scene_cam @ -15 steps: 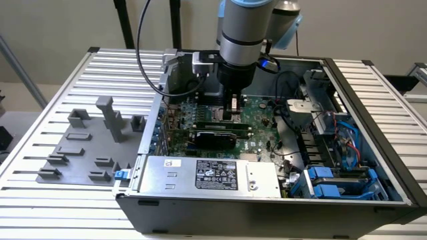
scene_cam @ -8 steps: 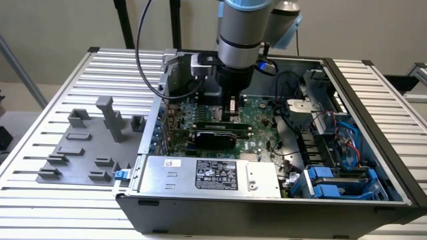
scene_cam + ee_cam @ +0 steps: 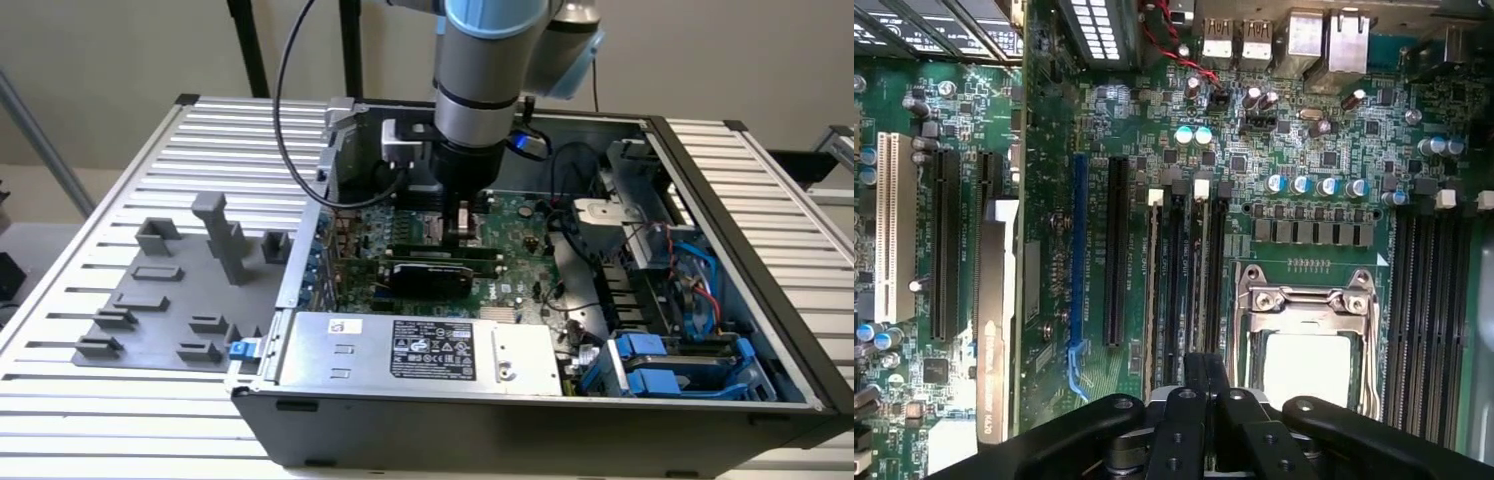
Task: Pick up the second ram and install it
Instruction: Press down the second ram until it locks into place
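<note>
My gripper point(image 3: 461, 232) reaches down into the open PC case point(image 3: 747, 220), just above the motherboard point(image 3: 514, 225). In the wrist view the gripper point(image 3: 1204, 378) hangs over the memory slots point(image 3: 1199, 270) next to the CPU socket point(image 3: 1309, 350). Its two dark fingers point(image 3: 1187, 400) are pressed close together. Between them there is nothing; the second ram point(image 3: 1204, 360) already sits in its slot below the fingers. That slot has a white latch.
A grey holder plate point(image 3: 160, 300) with upright blocks lies on the slatted table at the exterior view's left. The power supply point(image 3: 414, 350) fills the case front. A black expansion card point(image 3: 427, 272), cables point(image 3: 574, 215) and blue drive cages point(image 3: 667, 365) crowd the board.
</note>
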